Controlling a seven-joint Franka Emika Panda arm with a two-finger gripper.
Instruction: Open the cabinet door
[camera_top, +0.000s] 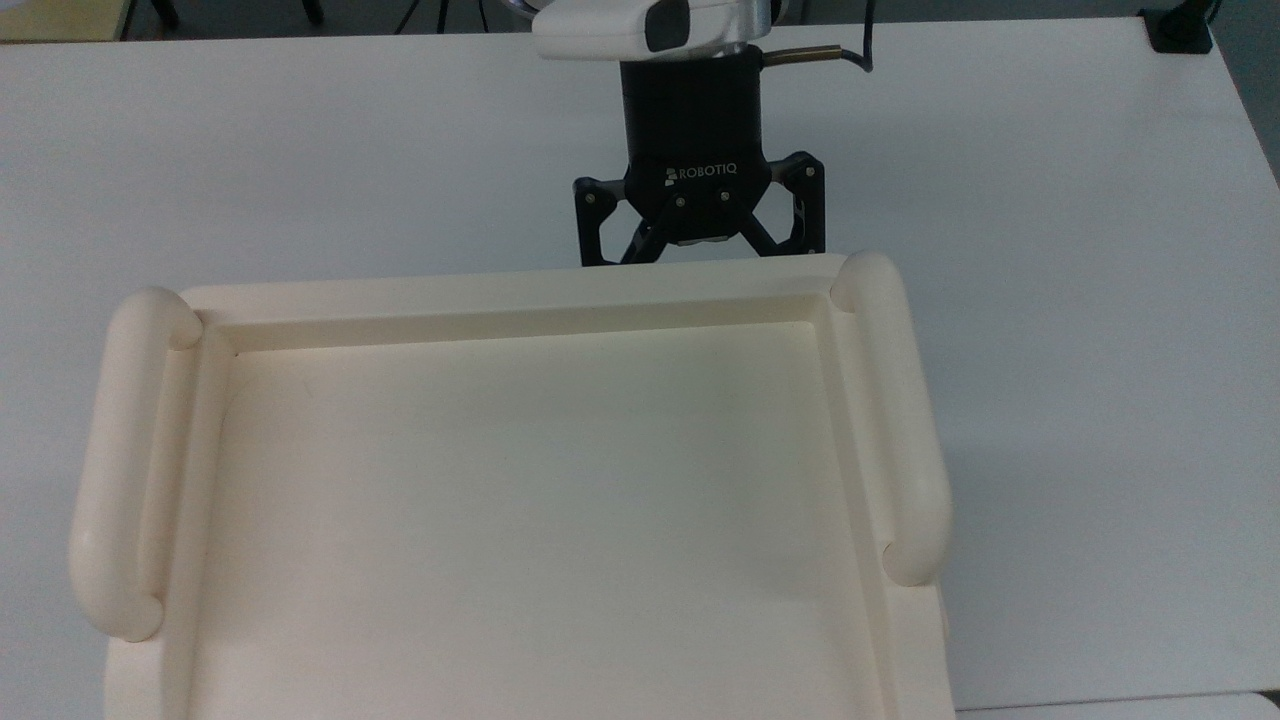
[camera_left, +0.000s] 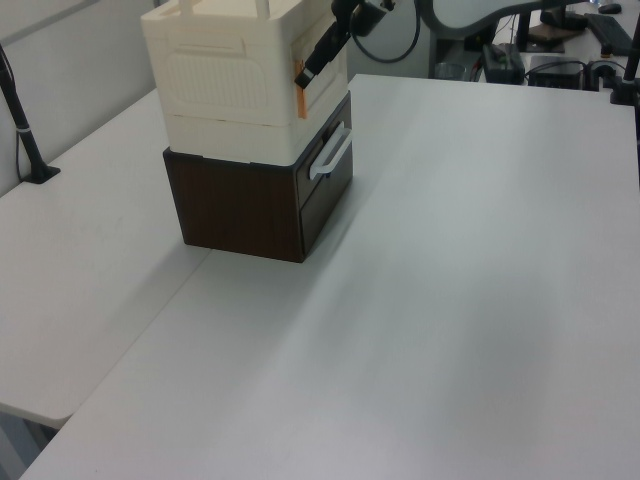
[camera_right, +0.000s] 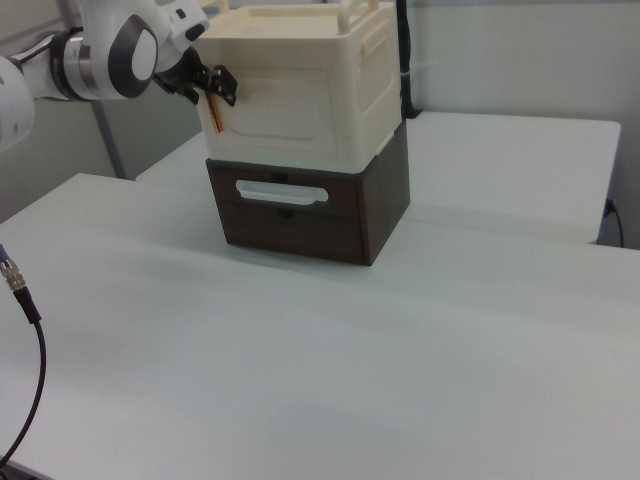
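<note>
My tool (camera_right: 213, 88), fingers spread, sits at the cabinet door's (camera_right: 280, 113) orange-marked edge, atop the dark drawer unit (camera_right: 300, 215). If I close off-target, I'll slip.

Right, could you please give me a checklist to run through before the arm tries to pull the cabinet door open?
1. Claw at the cabinet door edge, beside the orange tab: ok.
2. Claw open: ok, its links stand spread in the top view.
3. Tab or door edge actually between the fingertips: cannot tell, the cabinet rim hides them in the top view.
4. Door shut and flush with the cabinet front: ok.
5. Table in front of the door bare for the swing: ok.
6. Cabinet seated squarely on the dark drawer unit: ok.
</note>
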